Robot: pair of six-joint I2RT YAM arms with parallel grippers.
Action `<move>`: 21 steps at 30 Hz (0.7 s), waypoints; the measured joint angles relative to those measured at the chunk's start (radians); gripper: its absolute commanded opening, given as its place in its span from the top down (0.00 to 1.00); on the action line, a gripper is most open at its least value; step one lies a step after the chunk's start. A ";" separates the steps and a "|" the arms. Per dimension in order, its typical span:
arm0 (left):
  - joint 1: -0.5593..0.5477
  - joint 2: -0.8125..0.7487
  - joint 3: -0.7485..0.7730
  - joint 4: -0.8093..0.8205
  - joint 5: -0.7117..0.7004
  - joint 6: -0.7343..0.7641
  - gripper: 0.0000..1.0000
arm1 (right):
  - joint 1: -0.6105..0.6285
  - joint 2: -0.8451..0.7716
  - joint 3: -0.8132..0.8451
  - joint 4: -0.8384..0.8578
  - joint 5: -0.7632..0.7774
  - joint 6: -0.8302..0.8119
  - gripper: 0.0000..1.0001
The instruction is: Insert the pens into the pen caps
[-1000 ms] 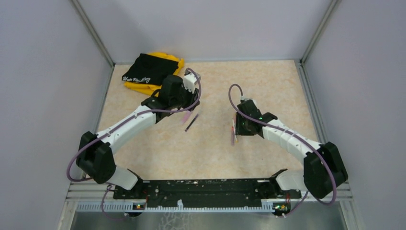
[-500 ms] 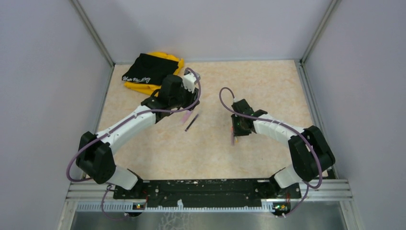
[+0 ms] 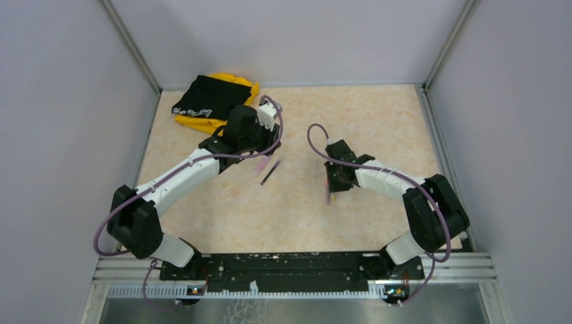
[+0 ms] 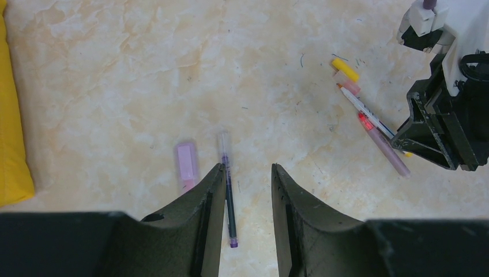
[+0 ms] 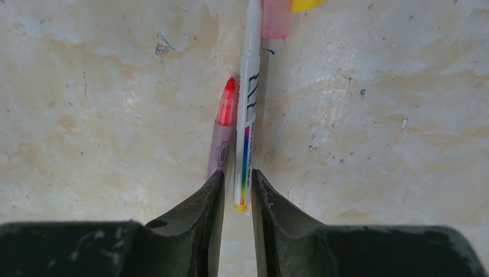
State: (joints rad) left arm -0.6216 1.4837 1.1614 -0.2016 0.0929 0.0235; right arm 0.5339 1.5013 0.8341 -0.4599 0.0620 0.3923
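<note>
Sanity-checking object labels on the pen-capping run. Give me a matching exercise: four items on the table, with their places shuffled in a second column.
Things:
1. thin black pen
2. white plastic pen with a rainbow stripe
3. stubby lilac plastic cap
4. stubby yellow plastic cap

Places:
A. beside the small pink plastic cap, past the white pen's tip
B. back end lying between the right gripper's fingers
C. just outside the left gripper, next to the black pen
D. flat between the left gripper's fingers, close to one of them

Pairs: 1-D, 2-B, 3-C, 4-A
</note>
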 measured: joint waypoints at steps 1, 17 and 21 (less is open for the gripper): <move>0.000 0.000 0.000 0.000 0.000 0.000 0.60 | 0.000 0.000 0.000 0.004 -0.001 0.000 0.77; 0.000 0.000 0.000 -0.001 -0.003 0.000 0.60 | 0.000 0.027 -0.003 0.023 -0.003 -0.002 0.79; 0.000 0.000 0.000 -0.001 -0.003 0.000 0.60 | 0.000 0.037 -0.004 0.023 -0.002 -0.008 0.80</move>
State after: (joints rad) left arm -0.6216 1.4841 1.1614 -0.2028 0.0898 0.0235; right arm 0.5339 1.5379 0.8303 -0.4374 0.0605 0.3843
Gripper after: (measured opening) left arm 0.401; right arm 0.210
